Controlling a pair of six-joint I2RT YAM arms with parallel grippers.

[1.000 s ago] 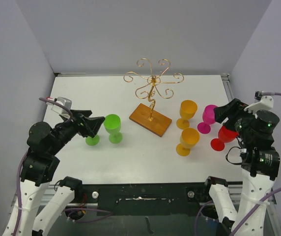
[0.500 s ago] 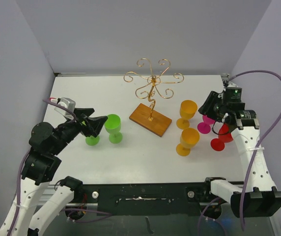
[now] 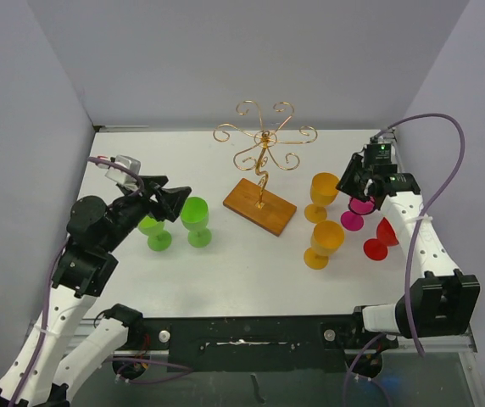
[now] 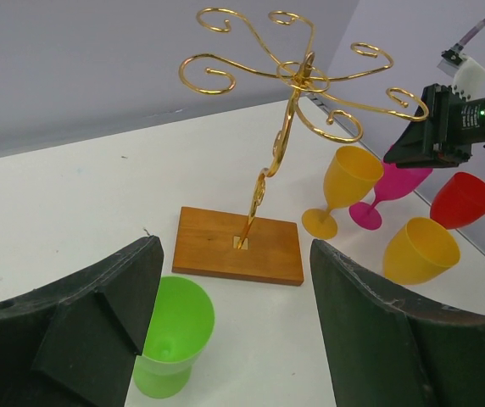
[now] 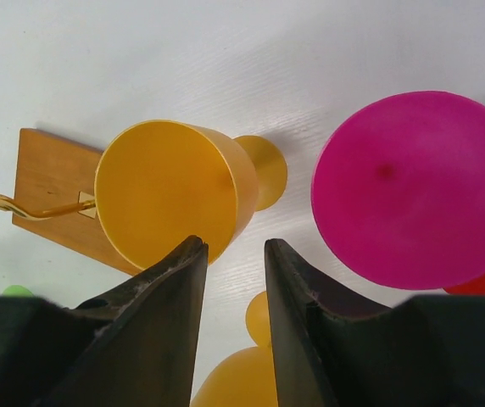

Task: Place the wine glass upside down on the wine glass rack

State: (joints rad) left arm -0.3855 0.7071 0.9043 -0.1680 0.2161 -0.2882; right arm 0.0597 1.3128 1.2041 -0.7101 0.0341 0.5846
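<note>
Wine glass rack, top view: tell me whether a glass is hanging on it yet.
No, the wine glass rack has nothing hung from it: its curled gold arms are all bare wire.

White table (image 3: 225, 263), faint wood grain. Pale grey walls (image 3: 251, 59) along far, left, right edges. Thin metal rail (image 3: 158, 128) along far edge.

The whole counter (image 3: 225, 271) is viewed from high above and behind the arm bases, looking down. From the left wrist, a low, nearer view is taken across it, over the left gripper (image 4: 232, 248), with the wine glass rack (image 4: 264, 263) at frame centre. From the right wrist, a close downward view is taken past the right gripper (image 5: 234, 246) onto a yellow glass (image 5: 166, 191). The rack's base and that glass are shared by all three views.
</note>
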